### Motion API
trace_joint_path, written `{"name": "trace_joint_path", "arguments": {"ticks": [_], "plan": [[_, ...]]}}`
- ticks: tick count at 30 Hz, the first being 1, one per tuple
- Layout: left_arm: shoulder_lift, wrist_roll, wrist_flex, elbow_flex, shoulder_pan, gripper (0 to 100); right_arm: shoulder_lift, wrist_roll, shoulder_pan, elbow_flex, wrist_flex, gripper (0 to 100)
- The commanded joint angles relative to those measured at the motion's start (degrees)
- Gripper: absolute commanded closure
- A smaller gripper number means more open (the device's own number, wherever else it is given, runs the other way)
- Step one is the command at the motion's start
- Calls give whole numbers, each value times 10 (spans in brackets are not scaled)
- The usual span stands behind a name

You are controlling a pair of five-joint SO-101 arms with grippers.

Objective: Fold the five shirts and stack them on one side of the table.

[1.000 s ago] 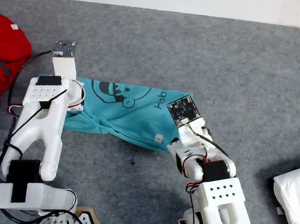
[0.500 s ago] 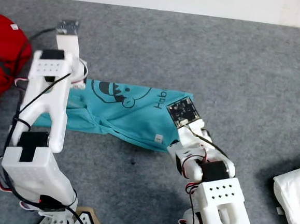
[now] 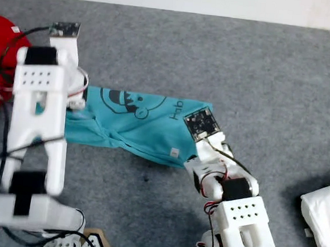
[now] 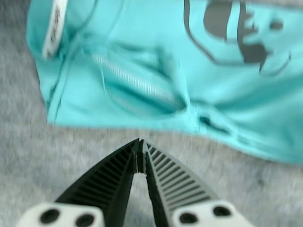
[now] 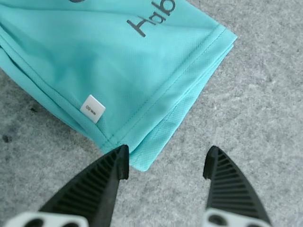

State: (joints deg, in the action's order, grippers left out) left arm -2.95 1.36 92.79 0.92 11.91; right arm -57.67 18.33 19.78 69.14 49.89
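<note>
Just ahead of the left gripper (image 4: 140,144), whose fingers are pinched together on nothing, lies the teal shirt (image 4: 165,71), bunched into a loose band on the grey table (image 3: 271,80). Its hem corner sits close by one finger of the right gripper (image 5: 168,156), which is spread wide. I'd say the fold is half done and each gripper needs an edge next. The neck label (image 4: 54,23) and small white tag (image 5: 92,108) are too small to read.

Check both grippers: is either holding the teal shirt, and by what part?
Nothing is held. The left gripper is shut empty just off the edge of the teal shirt; the right gripper is open at its hem corner.
</note>
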Motion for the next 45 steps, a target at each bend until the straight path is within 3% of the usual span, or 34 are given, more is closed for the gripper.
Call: {"name": "trace_joint_path", "arguments": {"ticks": [1,4,7,12,18,25,32,45], "plan": [[-136,-11,-47,163,-11,993,-9,-4,5,-13,10,739],[-162,-34,-110,263,-11,993,-9,-7,6,-24,28,739],[-129,-34,-157,299,-8,993,-6,-66,6,-83,94,739],[-24,-34,-175,247,-11,993,-3,-127,6,-223,211,739],[77,-33,-176,158,-22,993,28,-162,6,-271,211,739],[124,-6,-175,89,-34,993,188,-163,6,-299,135,739],[124,-5,-193,92,-36,993,316,-169,3,-299,7,736],[121,-5,-225,130,-35,993,466,-192,1,-300,-92,735]]}}
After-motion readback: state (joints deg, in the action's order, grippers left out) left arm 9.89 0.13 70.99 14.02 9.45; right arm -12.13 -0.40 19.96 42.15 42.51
